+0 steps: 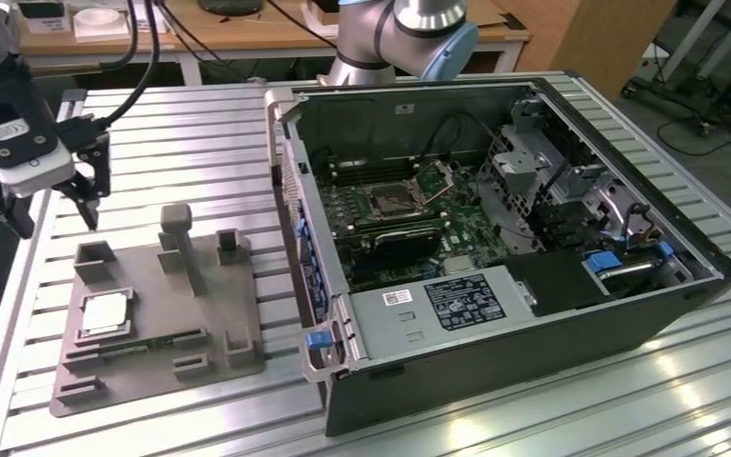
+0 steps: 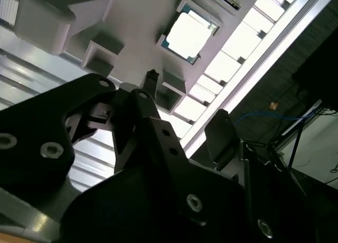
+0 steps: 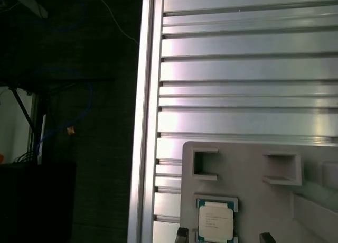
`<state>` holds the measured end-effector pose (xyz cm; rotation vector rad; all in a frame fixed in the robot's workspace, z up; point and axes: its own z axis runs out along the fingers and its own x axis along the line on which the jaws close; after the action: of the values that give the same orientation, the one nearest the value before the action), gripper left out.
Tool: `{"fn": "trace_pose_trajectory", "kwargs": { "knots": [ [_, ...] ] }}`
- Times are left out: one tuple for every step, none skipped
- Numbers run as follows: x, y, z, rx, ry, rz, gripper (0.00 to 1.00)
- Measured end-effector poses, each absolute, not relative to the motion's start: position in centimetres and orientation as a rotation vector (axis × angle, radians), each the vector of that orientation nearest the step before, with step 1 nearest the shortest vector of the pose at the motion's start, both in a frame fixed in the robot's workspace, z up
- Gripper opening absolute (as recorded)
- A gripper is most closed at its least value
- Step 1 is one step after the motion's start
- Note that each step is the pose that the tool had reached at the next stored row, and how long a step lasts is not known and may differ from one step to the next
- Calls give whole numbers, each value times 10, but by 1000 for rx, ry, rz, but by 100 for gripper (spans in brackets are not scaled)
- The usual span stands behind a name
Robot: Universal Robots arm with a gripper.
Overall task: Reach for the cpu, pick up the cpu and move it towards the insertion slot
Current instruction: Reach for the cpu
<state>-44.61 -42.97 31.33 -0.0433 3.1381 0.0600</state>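
None of the picking or carrying is done, I judge; only the reach is in hand; the pincer (image 1: 57, 225) hangs above the bench (image 1: 187, 133) with its two fingers spread wide and nothing between them; the cpu (image 1: 106, 312) lies flat in its square recess on the grey fixture plate (image 1: 144, 286), below the pincer and apart from it, untouched; in the first wrist view the fingertips (image 3: 182, 234) stand wider apart than the cpu (image 3: 215, 222) and frame it; in the second wrist view the cpu (image 2: 188, 34) sits ahead of the pincer (image 2: 186, 103); the insertion slot (image 1: 391, 197) is well away from the pincer, inside the open computer case (image 1: 505, 371), its hinged plate apparently lifted; grasp, lift and transfer are all left to do.
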Motion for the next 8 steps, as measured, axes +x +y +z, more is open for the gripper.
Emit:
{"fn": "trace_pose_trajectory", "kwargs": {
  "knots": [
    [-446, -430, 312, -43, 3138, 60, 60],
    [-446, -430, 310, -43, 3138, 60, 66],
    [-446, -430, 308, -43, 3138, 60, 66],
    [-446, -430, 306, -43, 3138, 60, 66],
    [-446, -430, 304, -43, 3138, 60, 66],
    [-446, -430, 303, -43, 3138, 60, 66],
    [-446, -430, 301, -43, 3138, 60, 66],
    [-446, -430, 299, -43, 3138, 60, 66]
  ]
}}
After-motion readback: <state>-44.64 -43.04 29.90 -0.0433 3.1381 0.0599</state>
